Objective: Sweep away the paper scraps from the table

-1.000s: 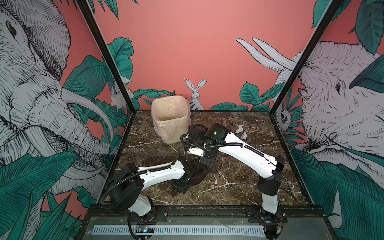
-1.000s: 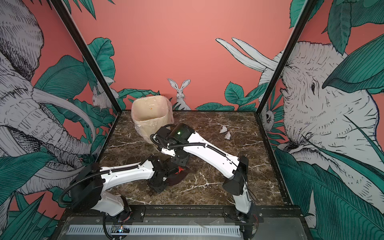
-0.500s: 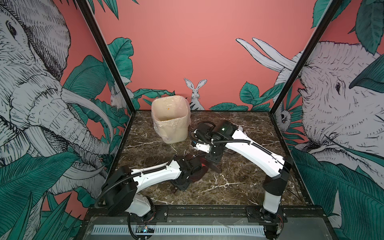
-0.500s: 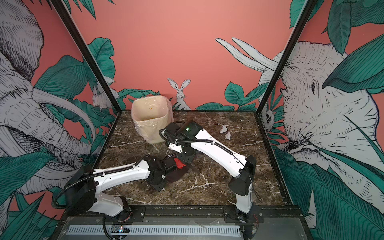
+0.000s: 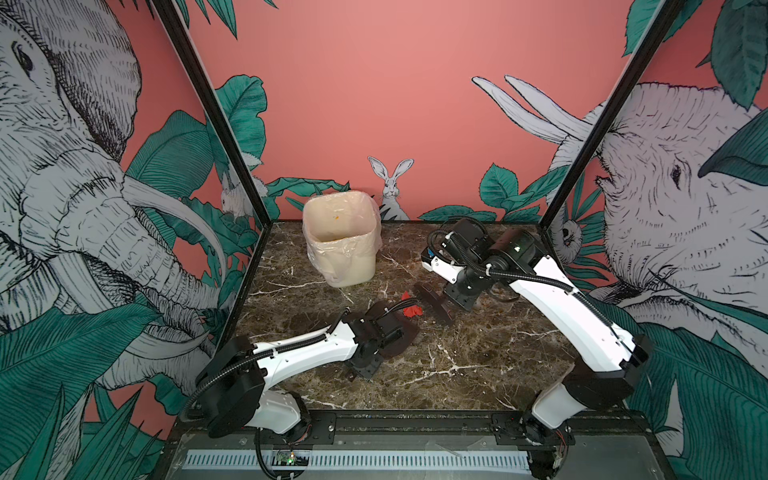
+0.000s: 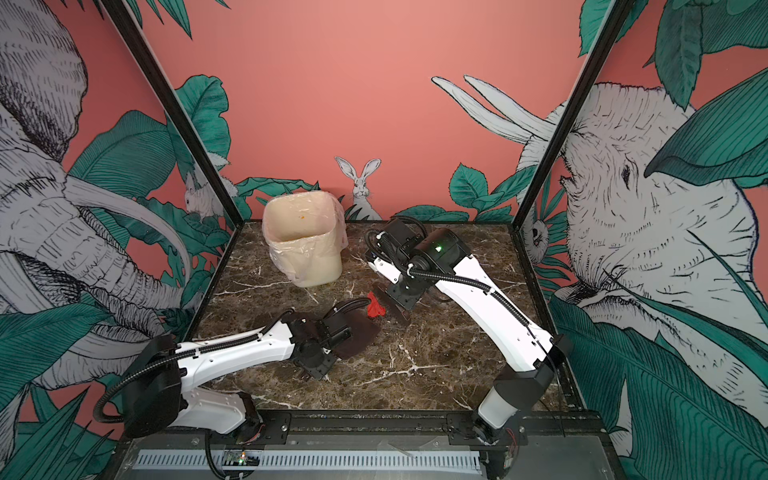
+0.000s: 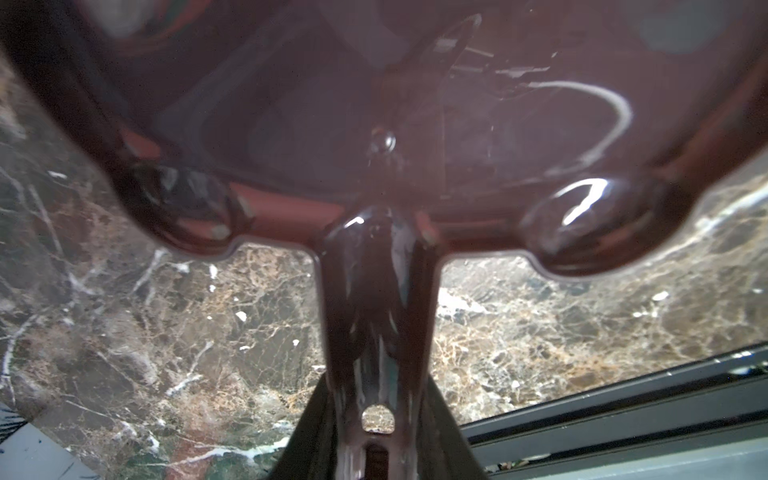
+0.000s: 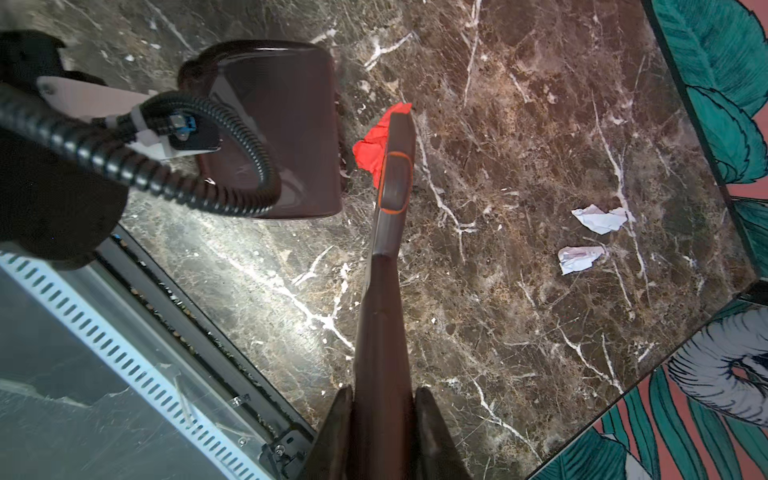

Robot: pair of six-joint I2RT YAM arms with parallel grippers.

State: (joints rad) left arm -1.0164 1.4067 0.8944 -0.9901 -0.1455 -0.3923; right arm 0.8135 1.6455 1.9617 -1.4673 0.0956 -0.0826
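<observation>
Moved: the right gripper (image 8: 384, 415) has swung out toward its own side, away from the left gripper (image 7: 376, 419). The tools they carry now stand apart.
Right gripper: its jaws are pressed onto the handle of a dark brush (image 8: 390, 187), which reaches out ahead of it.
Left gripper: it pinches the handle of a maroon dustpan (image 8: 286, 124), which lies low on the table (image 8: 498, 311).
Red scrap (image 8: 370, 145): it touches the brush head at the far end from the right gripper, on the side facing the dustpan's lip.
White scraps (image 8: 602, 218): two lie close together, on the brush's other side.
Bin (image 5: 340, 249): it stands beyond both grippers.
Doing it well: I'd keep the bristles flat on the marble and push slowly toward the pan. The left gripper should hold the lip hard down, or the light paper may slip under it.
</observation>
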